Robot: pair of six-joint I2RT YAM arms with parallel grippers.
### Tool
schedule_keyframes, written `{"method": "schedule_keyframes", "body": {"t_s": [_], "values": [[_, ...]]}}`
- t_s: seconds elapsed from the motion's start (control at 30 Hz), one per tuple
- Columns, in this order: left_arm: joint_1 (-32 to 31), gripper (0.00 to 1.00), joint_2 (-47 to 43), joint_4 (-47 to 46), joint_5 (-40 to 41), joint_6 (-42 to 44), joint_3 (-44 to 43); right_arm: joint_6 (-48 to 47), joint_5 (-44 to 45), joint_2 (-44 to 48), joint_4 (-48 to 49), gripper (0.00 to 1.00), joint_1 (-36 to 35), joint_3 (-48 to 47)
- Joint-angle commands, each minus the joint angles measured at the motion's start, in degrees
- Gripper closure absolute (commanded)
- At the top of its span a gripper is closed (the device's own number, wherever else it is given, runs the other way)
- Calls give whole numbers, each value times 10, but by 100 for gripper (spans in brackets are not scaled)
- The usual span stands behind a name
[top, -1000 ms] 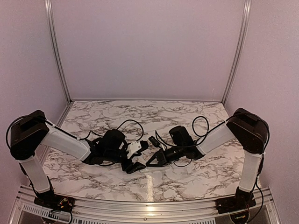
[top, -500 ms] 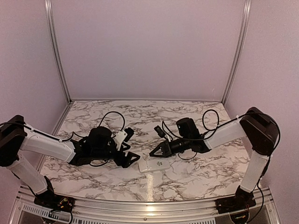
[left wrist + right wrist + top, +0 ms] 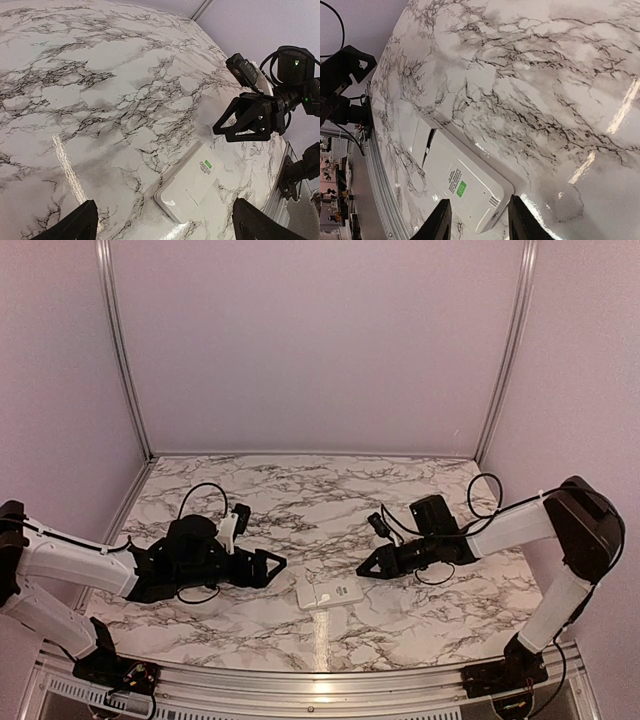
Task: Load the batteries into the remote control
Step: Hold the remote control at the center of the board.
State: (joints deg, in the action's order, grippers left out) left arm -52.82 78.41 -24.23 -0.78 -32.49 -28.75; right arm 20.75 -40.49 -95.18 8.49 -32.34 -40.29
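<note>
The remote control (image 3: 330, 593) lies flat with its labelled back up, midway across the near half of the tabletop (image 3: 300, 490). The left gripper (image 3: 276, 566) stands spread wide and empty on its left, and the right gripper (image 3: 366, 569) stands parted and empty on its right, neither touching it. The batteries are not to be seen, so whether they sit inside cannot be told. If the compartment is not fully closed, a nudge on the glossy marble could spill them.
</note>
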Motion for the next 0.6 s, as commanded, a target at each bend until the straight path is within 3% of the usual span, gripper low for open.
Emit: {"method": "schedule_keyframes", "body": {"t_s": [0.0, 0.1, 0.57], "values": [[-2, 12, 42, 58, 10, -54, -30, -19, 5, -5, -16, 62, 3, 13], [-8, 27, 85, 82, 10, -81, -57, -13, -9, -18, -3, 64, 4, 17], [-63, 43, 207, 101, -23, -160, -146, 14, -35, -50, 50, 69, -21, 31]]}}
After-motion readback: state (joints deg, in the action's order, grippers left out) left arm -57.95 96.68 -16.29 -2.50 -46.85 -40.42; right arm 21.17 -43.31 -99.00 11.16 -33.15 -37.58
